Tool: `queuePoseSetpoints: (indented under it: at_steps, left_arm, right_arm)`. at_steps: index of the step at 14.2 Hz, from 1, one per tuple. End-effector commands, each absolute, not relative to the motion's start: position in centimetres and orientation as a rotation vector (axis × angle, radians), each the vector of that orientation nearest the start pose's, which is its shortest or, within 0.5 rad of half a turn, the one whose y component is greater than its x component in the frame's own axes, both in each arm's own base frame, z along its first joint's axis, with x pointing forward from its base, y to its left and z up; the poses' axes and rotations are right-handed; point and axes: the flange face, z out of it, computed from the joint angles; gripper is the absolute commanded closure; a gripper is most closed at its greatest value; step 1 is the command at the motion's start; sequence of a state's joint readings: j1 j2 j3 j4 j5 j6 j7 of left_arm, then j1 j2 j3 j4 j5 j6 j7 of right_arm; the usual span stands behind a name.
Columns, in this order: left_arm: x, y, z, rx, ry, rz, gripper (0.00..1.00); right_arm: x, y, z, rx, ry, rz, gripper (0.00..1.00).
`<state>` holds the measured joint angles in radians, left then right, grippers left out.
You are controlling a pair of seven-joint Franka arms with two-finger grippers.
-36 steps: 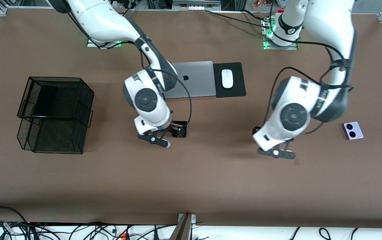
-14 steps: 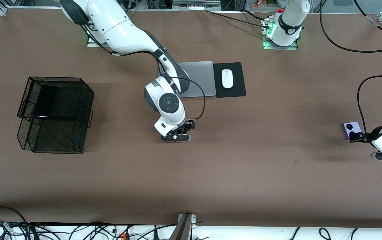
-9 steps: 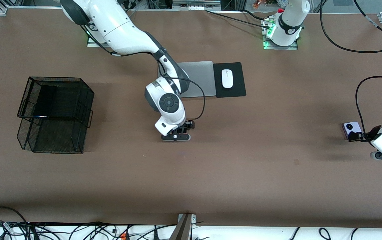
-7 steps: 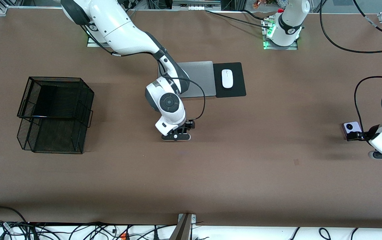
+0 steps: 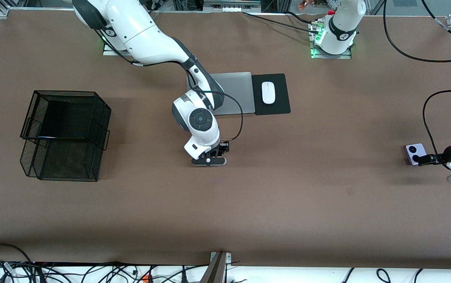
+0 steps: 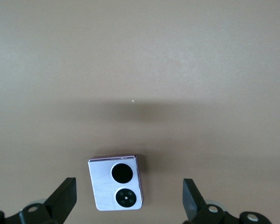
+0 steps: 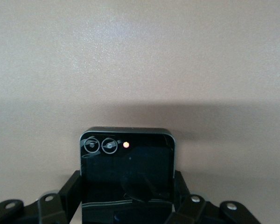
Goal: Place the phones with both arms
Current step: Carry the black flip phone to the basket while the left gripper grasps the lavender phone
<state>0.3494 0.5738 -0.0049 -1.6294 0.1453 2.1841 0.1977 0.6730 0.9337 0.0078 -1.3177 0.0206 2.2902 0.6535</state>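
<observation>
The small squarish black phone (image 7: pixel 127 163) lies on the brown table, in the middle. My right gripper (image 7: pixel 127 193) is down around it with a finger against each side. In the front view this gripper (image 5: pixel 211 155) hides most of the phone. The lavender-white phone with two black circles (image 5: pixel 412 150) lies at the left arm's end of the table. My left gripper (image 5: pixel 422 159) is well above it. In the left wrist view this phone (image 6: pixel 115 183) lies between the wide-open fingers (image 6: pixel 60 201), touching neither. The long slim black phone is out of view.
A black wire basket (image 5: pixel 66 133) stands at the right arm's end of the table. A closed silver laptop (image 5: pixel 235 92) and a white mouse (image 5: pixel 268 92) on a black pad (image 5: pixel 280 106) lie near the arms' bases. Cables run along the edge nearest the front camera.
The left arm swung from the table's middle to the lavender phone, then drifted slightly toward its own end. The right gripper settled onto the small black phone and has stayed there.
</observation>
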Motion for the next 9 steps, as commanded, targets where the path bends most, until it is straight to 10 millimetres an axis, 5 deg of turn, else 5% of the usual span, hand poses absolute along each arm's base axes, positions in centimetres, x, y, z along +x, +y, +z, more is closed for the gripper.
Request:
queuePoseSetpoints:
  at_steps: [1,3,5,9]
  left_arm:
    - [63.0,24.3,26.4,-3.044,-0.164,0.030,0.00]
    - [61.9,25.2,24.7,-3.045,-0.200,-0.013,0.00]
    - [61.0,25.1,23.3,-3.044,-0.204,-0.049,0.00]
    - [60.2,25.6,22.5,-3.047,-0.215,-0.036,0.00]
  right_arm:
    - [58.5,46.4,18.4,-3.103,-0.031,-0.066,0.96]
    - [60.0,44.9,21.9,-3.109,0.001,-0.086,0.96]
    - [61.9,41.8,27.5,-3.133,0.058,-0.086,0.96]
    - [64.2,33.0,37.3,-3.186,0.086,0.023,0.96]
